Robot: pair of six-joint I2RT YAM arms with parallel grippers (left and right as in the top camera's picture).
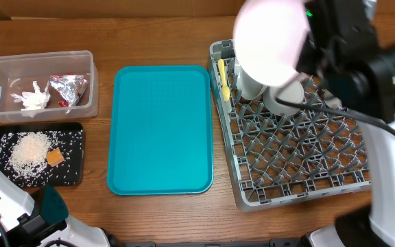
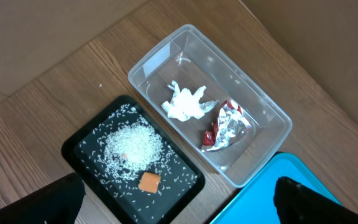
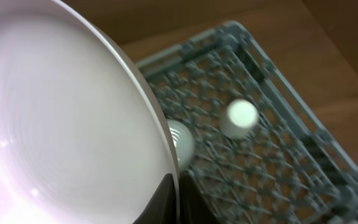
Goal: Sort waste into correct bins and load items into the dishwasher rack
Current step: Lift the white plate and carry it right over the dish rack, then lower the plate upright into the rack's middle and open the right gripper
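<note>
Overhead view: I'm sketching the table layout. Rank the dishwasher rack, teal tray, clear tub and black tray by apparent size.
1. dishwasher rack
2. teal tray
3. clear tub
4. black tray

- Overhead, the light is bright and even from above. The plate (image 1: 269, 34) in the right gripper (image 1: 306, 51), close to the lens, is washed out to pale pink and soft at its rim.
- At the right wrist, broad soft glare lies on the plate (image 3: 61, 124) beside the gripper. The rack (image 3: 272, 124) and cup (image 3: 241, 117) beyond it are blurred.
- At the left wrist, all is sharp below the left gripper (image 2: 179, 208). The clear tub (image 2: 257, 93) glints, the foil (image 2: 232, 124) sparkles, and the fingers (image 2: 48, 202) are near-black shapes.
</note>
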